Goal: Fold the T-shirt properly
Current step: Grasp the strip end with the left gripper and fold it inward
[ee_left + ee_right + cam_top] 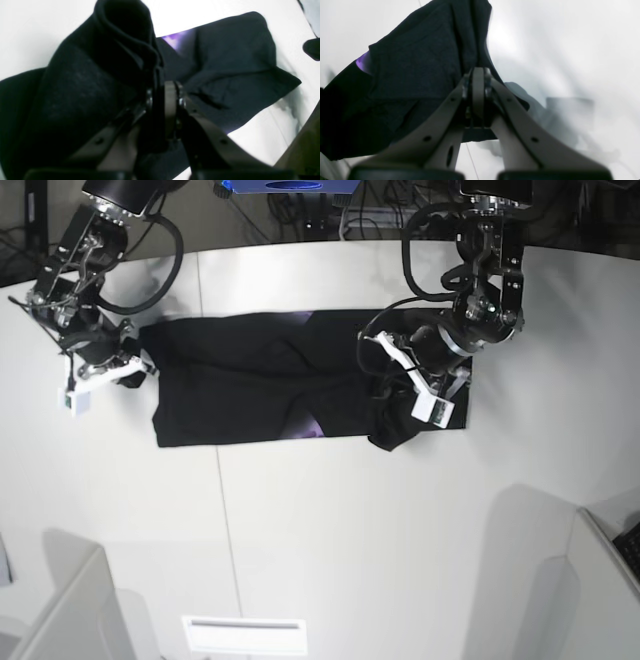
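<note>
Left hand (163,100) is closed on the T-shirt (260,380): in the left wrist view a thick roll of black cloth sits pinched between its grey fingers (170,107) and rises toward the top of the frame. In the base view this hand (400,375) is at the right end of the garment, in the upper right part of the picture, and the cloth below it is bunched into a dark lump.

Right hand (478,85) is also fully closed, and the right wrist view shows the black cloth (420,70) lying flat beneath its empty fingers (478,92) and spreading away to the left of the frame. In the base view this hand (135,365) is at the left end of the garment, in the upper left of the picture.

Between the two hands the T-shirt lies as a wide dark band across the upper middle of the white tabletop (350,520), mostly flat. Its plain black side is up. A small purple patch (312,427) shows near the lower edge of the band, and a purple spot also appears in both wrist views (172,41) (362,62).
</note>
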Robot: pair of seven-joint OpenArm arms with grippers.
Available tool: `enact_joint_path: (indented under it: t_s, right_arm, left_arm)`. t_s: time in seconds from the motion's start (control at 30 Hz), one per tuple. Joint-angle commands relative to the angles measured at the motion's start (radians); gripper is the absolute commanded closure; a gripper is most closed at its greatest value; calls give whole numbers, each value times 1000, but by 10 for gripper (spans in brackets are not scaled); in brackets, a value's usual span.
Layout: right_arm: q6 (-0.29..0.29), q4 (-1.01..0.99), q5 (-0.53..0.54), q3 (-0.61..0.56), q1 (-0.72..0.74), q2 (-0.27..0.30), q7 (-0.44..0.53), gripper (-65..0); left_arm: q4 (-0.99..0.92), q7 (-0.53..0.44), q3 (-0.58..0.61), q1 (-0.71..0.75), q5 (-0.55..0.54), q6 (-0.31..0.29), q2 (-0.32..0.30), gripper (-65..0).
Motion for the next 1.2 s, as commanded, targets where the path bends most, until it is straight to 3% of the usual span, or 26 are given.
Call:
enact_joint_path:
  t_s: [0.0,0.37,1.17]
  right_arm:
    - [1,14,11,2,10,10,14,0]
    - [1,13,11,2,10,11,17,0]
    - [1,13,11,-1,12,11,19,0]
  left_arm:
    - [1,-19,9,-18,-11,1,-2,0]
    - [-56,-22,29,-41,-5,3,50,0]
    - [-59,-18,32,-56,-7,7,50,0]
